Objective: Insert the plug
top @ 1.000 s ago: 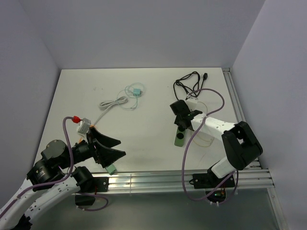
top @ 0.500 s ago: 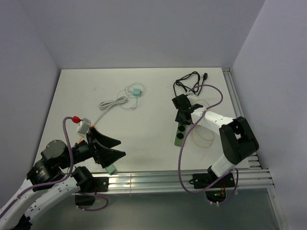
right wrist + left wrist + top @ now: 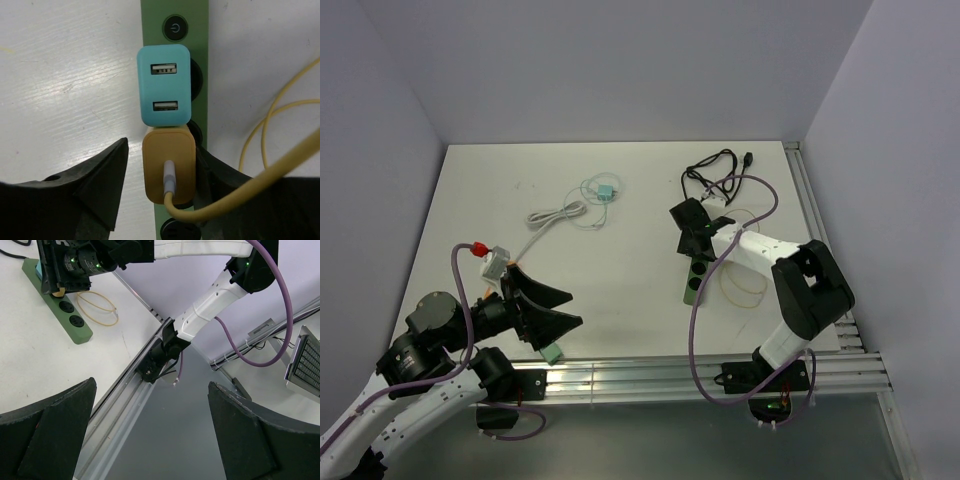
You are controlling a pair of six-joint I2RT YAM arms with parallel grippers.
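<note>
One green power strip (image 3: 155, 20) is lying here, carrying two chargers: a teal charger (image 3: 165, 85) and an orange charger (image 3: 169, 170). A third charger (image 3: 606, 192) is lying apart, and four cables are showing — white cable (image 3: 552, 215), black cable (image 3: 712, 175), yellow cable (image 3: 745, 285), teal cable.

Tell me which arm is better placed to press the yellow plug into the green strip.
Right. The right gripper straddles the yellow plug on the green strip; the left gripper hangs open at the near edge, far away.
</note>
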